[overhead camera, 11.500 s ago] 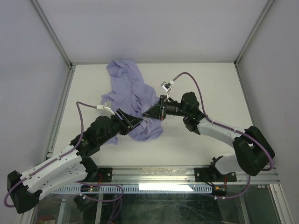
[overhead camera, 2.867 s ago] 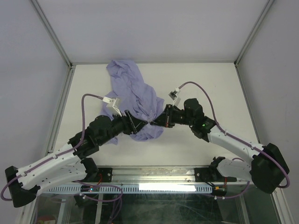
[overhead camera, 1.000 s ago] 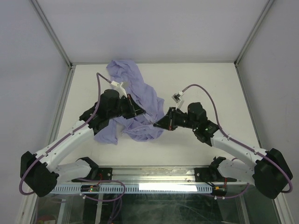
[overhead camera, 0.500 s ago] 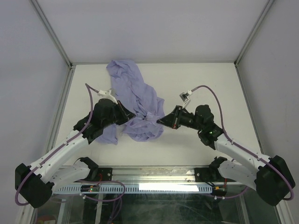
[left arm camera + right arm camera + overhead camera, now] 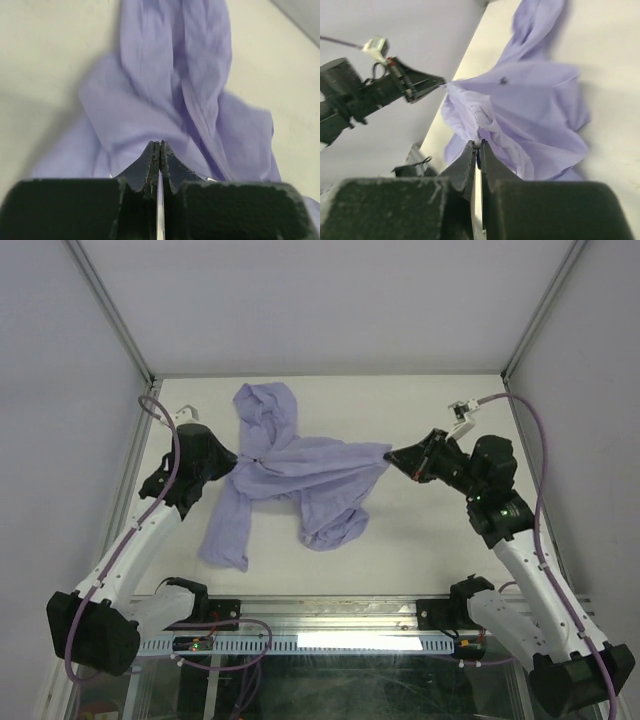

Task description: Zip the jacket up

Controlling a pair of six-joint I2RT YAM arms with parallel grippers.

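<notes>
Mid-table, seen from above | thin wrinkly lavender-purple fabric jacket (image 5: pixel 300 465) spread over white table (image 5: pixel 440 530), pulled taut btw both arms, one long fold trailing twd near edge | left gripper (image 5: pixel 241 458) clamped on its left side | right gripper (image 5: pixel 391 453) pinching its right tip | small dark dot (image 5: pixel 503 79) on cloth

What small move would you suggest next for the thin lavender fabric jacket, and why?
Probably lower it flat onto the white table: the left gripper and right gripper, both shut on the jacket, hold it stretched between them, bunched and twisted.
</notes>
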